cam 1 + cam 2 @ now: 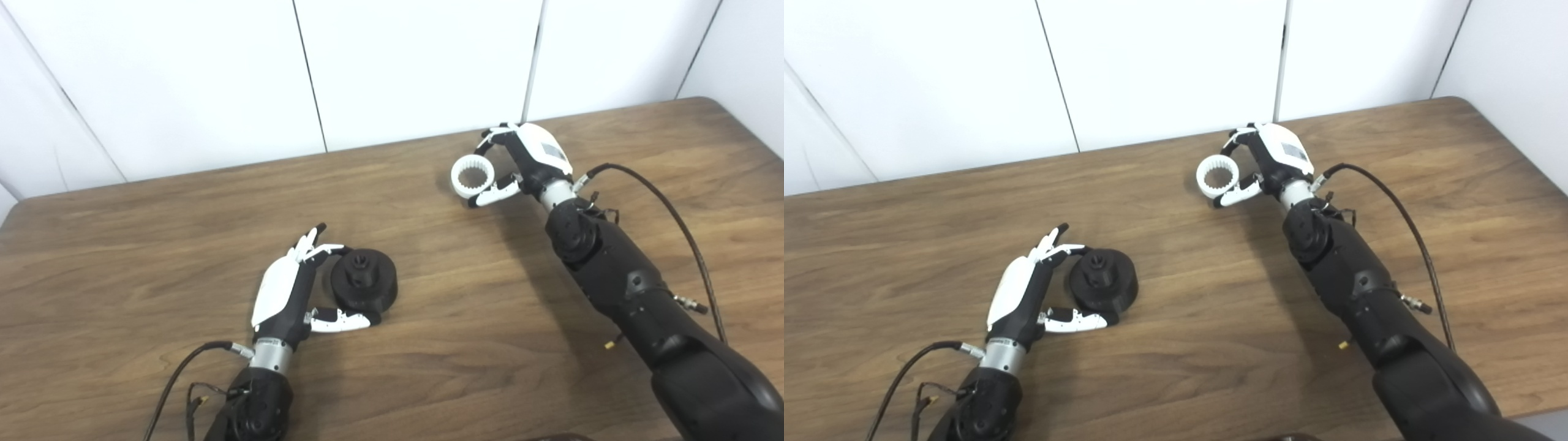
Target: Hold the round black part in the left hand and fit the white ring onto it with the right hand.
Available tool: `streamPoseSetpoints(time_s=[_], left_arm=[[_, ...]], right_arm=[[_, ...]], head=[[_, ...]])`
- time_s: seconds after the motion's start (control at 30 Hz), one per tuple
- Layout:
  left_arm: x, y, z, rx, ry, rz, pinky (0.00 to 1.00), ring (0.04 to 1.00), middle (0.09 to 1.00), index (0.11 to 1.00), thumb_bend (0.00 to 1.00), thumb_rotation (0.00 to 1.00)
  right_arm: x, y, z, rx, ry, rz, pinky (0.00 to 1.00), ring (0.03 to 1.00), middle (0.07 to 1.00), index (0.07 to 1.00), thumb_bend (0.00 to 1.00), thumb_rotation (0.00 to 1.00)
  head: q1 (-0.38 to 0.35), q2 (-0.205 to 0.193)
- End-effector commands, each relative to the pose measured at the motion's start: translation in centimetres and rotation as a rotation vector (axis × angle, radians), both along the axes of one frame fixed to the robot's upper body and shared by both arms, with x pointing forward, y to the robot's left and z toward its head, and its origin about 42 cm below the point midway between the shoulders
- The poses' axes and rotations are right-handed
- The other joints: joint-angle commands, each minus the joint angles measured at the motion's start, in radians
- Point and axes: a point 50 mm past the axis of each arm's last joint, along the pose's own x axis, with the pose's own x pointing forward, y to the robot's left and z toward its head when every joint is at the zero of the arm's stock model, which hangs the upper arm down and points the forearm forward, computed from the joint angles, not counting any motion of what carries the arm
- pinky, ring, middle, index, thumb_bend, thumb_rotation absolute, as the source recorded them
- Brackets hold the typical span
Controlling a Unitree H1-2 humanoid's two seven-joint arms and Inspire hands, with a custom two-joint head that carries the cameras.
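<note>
there, white ring in right hand, far from black part.

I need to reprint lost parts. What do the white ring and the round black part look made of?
White ring: probably plastic, matte and opaque, with moulded or printed teeth inside. Round black part: likely matte black plastic too, dull and unreflective, with a raised hub on top. The pictures cannot confirm either.

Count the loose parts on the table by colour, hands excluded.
Black: 1, the round black part, between the left hand fingers and thumb.
White: 1, the white ring, at the right hand fingertips.
Total: 2
</note>
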Motion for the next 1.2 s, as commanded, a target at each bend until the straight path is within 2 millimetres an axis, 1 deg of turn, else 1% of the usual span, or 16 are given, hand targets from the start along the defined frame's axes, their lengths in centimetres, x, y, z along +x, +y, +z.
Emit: streamPoseSetpoints(time_s=[0.0, 0.37, 0.57, 0.7, 0.97, 1.17], left_arm=[[-0.4, 0.0, -0.3, 0.004, -0.004, -0.005, 1.00, 1.000, 1.000, 0.678, 0.94, 0.22], [-0.2, 0.2, -0.3, 0.005, -0.013, -0.007, 1.00, 1.000, 1.000, 0.676, 0.95, 0.21], [-0.1, 0.2, -0.2, 0.004, -0.015, -0.006, 1.00, 1.000, 1.000, 0.677, 0.95, 0.21], [0.0, 0.0, -0.1, 0.003, -0.021, -0.005, 1.00, 1.000, 1.000, 0.677, 0.95, 0.20], [0.1, -0.8, -0.1, 0.004, -0.016, -0.009, 0.99, 1.000, 1.000, 0.675, 0.95, 0.20], [0.0, -1.6, -0.1, 0.000, -0.020, -0.009, 1.00, 1.000, 1.000, 0.670, 0.96, 0.19]], right_arm=[[0.4, 0.4, 3.7, 0.024, -0.128, 0.027, 1.00, 0.956, 0.844, 0.482, 0.52, 0.15], [-1.8, 0.9, 5.7, 0.108, -0.195, 0.054, 1.00, 0.954, 0.846, 0.482, 0.52, 0.15], [-3.3, 1.3, 6.5, 0.193, -0.214, 0.083, 1.00, 0.955, 0.848, 0.482, 0.52, 0.14], [-4.5, 1.7, 7.0, 0.225, -0.217, 0.102, 1.00, 0.956, 0.847, 0.482, 0.52, 0.14], [-6.4, 1.9, 6.8, 0.239, -0.216, 0.162, 0.92, 0.954, 0.844, 0.482, 0.52, 0.14], [-7.5, 2.4, 6.1, 0.256, -0.211, 0.217, 0.92, 0.948, 0.839, 0.481, 0.52, 0.14]], head=[[0.000, 0.001], [0.002, 0.003], [0.009, 0.007], [0.034, 0.011], [0.116, 0.017], [0.147, 0.019]])
